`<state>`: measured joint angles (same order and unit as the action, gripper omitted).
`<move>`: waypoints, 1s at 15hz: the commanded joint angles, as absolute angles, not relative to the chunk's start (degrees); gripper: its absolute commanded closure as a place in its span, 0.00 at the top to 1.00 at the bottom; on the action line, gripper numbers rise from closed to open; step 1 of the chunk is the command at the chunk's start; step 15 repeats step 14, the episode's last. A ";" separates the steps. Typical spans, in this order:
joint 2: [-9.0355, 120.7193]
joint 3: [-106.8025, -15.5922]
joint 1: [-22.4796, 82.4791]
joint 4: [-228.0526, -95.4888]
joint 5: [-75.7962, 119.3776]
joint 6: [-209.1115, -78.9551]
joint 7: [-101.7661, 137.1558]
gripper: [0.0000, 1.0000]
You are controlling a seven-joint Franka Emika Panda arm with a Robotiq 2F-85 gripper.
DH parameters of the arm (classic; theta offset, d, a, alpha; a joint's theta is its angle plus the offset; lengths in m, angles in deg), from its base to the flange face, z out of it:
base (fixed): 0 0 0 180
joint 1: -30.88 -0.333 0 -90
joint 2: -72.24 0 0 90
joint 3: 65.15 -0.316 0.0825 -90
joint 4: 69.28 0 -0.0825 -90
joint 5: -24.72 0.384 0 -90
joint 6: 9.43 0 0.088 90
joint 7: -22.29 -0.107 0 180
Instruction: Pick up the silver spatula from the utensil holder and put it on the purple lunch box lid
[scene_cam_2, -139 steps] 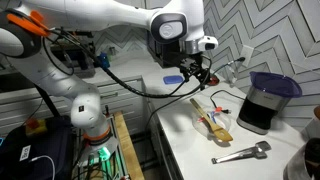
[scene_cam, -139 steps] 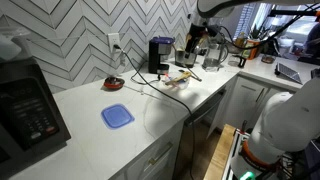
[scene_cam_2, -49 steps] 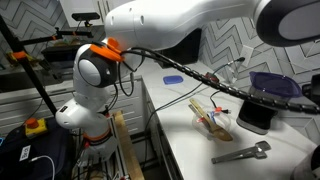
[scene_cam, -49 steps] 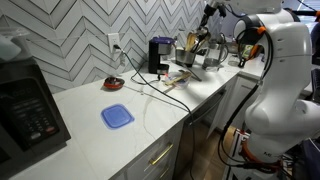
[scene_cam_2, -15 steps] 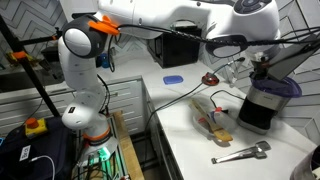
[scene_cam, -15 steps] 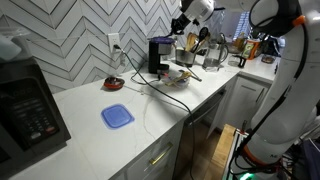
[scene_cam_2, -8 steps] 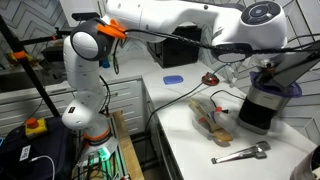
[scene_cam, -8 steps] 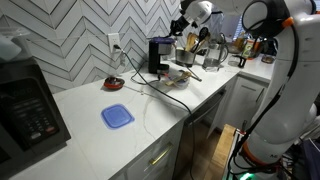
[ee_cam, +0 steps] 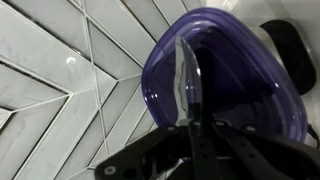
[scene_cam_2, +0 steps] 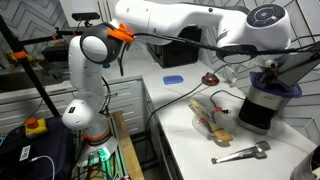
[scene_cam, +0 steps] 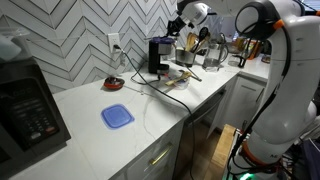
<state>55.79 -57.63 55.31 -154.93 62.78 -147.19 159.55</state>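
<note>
Evidently the gripper (ee_cam: 190, 130) is pinched narrow on the silver spatula (ee_cam: 184, 80), whose blade stands edge-on before a purple translucent bowl (ee_cam: 245, 75).

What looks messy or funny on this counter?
Wooden utensils and a silver tool lie loose on the counter, not in any holder. A purple tub also sits on top of the coffee machine, an odd perch.
</note>
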 commanded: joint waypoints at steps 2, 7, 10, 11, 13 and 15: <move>54.15 -57.93 55.98 -152.39 62.59 -144.73 160.04 0.29; 58.96 -57.21 57.80 -153.04 61.71 -133.95 161.55 0.65; 63.08 -56.93 60.24 -152.69 64.96 -124.60 164.96 0.89; 64.60 -57.22 61.31 -152.92 68.10 -122.47 168.78 0.95; 62.97 -56.90 59.96 -151.77 66.30 -125.46 164.74 0.86; 64.36 -56.90 60.57 -151.85 67.46 -123.85 166.12 0.93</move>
